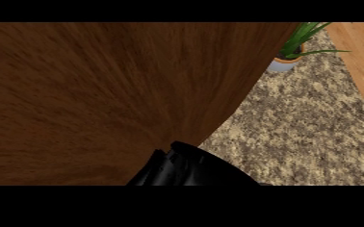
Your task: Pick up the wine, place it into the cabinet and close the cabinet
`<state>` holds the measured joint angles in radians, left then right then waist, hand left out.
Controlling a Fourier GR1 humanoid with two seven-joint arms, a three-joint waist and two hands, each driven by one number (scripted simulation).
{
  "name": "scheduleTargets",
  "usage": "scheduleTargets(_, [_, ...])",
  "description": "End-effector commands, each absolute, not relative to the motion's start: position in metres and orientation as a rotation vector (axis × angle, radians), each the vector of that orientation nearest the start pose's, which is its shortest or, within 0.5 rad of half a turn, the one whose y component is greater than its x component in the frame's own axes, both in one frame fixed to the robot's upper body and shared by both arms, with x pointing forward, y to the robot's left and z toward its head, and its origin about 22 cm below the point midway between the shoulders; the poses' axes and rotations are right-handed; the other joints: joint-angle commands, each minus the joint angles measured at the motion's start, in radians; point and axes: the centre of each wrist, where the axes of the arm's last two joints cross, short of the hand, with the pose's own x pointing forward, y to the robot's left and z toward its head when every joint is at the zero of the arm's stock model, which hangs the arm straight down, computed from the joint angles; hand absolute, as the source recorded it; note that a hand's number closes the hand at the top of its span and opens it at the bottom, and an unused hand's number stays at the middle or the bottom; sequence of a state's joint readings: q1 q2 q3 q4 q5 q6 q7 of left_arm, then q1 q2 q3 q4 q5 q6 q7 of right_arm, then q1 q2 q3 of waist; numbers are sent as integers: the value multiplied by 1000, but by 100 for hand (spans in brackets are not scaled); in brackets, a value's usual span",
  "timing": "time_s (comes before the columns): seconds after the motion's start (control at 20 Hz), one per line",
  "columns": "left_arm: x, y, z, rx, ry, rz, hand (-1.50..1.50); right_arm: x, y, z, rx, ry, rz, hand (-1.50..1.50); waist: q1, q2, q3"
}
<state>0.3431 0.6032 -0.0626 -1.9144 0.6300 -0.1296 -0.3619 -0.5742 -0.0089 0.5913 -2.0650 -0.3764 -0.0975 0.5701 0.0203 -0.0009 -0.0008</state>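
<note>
A dark wooden panel, judged to be the cabinet door [107, 101], fills the left and centre of the head view. Its right edge runs diagonally from the upper right down to the lower centre.

A black hand [190, 169] shows at the bottom edge, directly at the door's lower end and touching or nearly touching it. Which arm it belongs to cannot be determined. Whether its fingers are spread, pressed together or pinching anything cannot be told.

Right of the door lies a speckled rug on the floor. A potted plant [293, 53] stands on it near the door's upper right edge.

The wine is not visible; it may be behind the door or inside the cabinet.

Handling judgement: a wine bottle is rigid, fairly heavy, smooth and breakable. Grasp it around the body, not the neck, and keep it upright. The door is stiff; push its flat face near the free edge.
</note>
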Motion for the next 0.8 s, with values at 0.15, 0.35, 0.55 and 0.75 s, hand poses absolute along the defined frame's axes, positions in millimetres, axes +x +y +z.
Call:
scheduleTargets(0.15, [167,333,59,-260,-1854,-97,150,243,-22,226,891,-1662,618,150,2,2,0])
scheduleTargets(0.35, [156,346,77,-265,-1885,-98,150,250,-16,244,907,-1658,567,150,3,-1,0])
scheduleTargets(0.55, [160,346,65,-246,-1869,-81,150,285,-18,207,882,-1627,499,150,-3,2,1])
scheduleTargets(0.75, [163,347,64,-250,-1859,-107,150,325,-36,195,873,-1601,427,150,-3,5,1])
